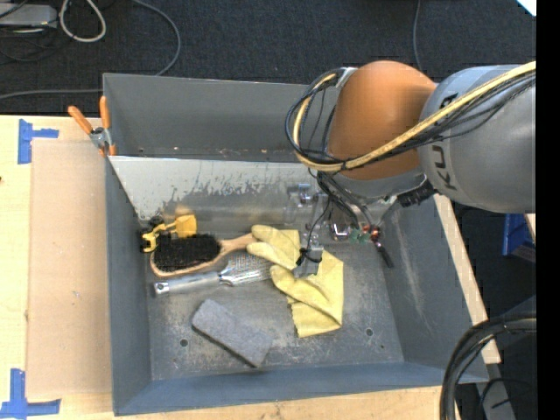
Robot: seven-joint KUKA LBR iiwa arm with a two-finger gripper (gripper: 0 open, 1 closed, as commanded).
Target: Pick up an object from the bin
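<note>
Pincer low at the yellow glove, mid-bin

Camera view: the pincer [308, 260] sits at the upper edge of a crumpled yellow glove [320, 299], right of centre in the grey bin [131, 322]. Whether it is wide or narrow cannot be told. A wooden hairbrush [185, 254], silver tool [213, 278] and grey block [229, 329] lie to the left.

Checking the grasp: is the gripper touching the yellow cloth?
Cannot tell. In the camera view the gripper overlaps the yellow cloth from above, but neither contact nor a gap shows plainly.
</note>
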